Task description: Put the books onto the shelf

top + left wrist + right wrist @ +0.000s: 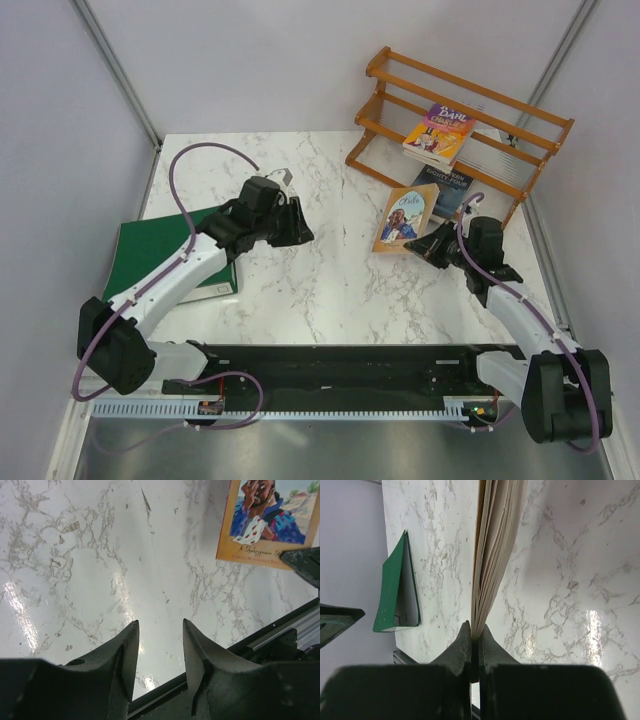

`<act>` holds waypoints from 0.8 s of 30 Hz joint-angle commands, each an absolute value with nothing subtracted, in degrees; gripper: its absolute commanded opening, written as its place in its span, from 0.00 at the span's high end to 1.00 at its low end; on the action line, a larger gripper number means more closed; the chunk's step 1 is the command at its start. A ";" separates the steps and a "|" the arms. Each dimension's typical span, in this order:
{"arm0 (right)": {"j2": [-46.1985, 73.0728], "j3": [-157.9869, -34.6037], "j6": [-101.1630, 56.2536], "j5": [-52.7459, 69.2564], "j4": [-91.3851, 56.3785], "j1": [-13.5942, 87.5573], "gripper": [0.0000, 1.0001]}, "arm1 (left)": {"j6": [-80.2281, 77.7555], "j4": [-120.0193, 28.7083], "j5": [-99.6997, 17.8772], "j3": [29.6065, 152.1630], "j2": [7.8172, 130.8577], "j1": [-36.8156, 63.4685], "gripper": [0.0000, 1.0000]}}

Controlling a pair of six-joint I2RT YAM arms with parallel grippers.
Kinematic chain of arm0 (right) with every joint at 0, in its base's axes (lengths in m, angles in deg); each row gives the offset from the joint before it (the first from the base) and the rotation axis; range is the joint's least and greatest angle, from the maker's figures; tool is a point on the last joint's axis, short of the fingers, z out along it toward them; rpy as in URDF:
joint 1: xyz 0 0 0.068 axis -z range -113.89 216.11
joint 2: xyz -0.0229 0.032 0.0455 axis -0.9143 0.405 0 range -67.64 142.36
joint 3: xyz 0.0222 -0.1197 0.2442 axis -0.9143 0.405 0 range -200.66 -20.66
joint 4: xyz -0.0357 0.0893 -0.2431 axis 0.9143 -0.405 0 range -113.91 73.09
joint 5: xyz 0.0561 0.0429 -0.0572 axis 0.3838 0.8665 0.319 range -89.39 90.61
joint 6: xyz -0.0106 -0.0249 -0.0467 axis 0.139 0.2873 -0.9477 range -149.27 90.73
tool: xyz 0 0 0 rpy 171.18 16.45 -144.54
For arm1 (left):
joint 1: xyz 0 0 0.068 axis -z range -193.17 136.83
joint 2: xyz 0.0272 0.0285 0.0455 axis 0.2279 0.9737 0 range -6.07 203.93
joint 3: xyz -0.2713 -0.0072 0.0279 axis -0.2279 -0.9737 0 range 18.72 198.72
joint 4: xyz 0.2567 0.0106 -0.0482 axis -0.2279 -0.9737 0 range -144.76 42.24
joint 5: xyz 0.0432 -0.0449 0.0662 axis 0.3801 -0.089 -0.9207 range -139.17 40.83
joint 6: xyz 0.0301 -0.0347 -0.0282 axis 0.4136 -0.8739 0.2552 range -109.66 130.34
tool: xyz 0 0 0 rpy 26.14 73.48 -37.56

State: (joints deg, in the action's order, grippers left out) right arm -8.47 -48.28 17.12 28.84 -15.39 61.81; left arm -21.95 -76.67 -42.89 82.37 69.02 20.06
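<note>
Between pale walls (60,120), marbled table (330,275), wooden shelf (470,91), tan book (400,218)

The orange-brown wooden slatted shelf (470,93) stands on the white marble table (330,280) in the upper right of the frame. A purple-and-yellow paperback book (438,133) lies on its slats. A dark blue paperback (447,190) lies just below that, at the shelf's front. The tan paperback with a round picture (400,218) stands before the shelf, pinched at its lower right by the right gripper (430,243). The large green ring binder (160,250) lies at centre left, partly under the left arm. The left gripper (300,228) sits to its right.
</note>
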 commanded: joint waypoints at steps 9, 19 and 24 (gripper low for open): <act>2.58 -53.88 14.67 32.34 -11.11 68.74 1.00 | -19.89 -77.73 -43.99 79.54 66.71 20.23 0.54; 5.30 -56.17 14.50 31.55 -10.05 71.64 1.00 | -20.24 -77.64 -43.29 77.69 66.09 20.23 0.55; 7.67 -58.01 15.03 29.53 -9.44 72.00 0.99 | -20.51 -77.56 -42.67 77.43 66.00 20.23 0.56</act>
State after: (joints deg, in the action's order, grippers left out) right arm 6.13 -54.44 15.46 30.46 -12.94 71.61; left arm -21.86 -78.22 -43.02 77.70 67.67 20.08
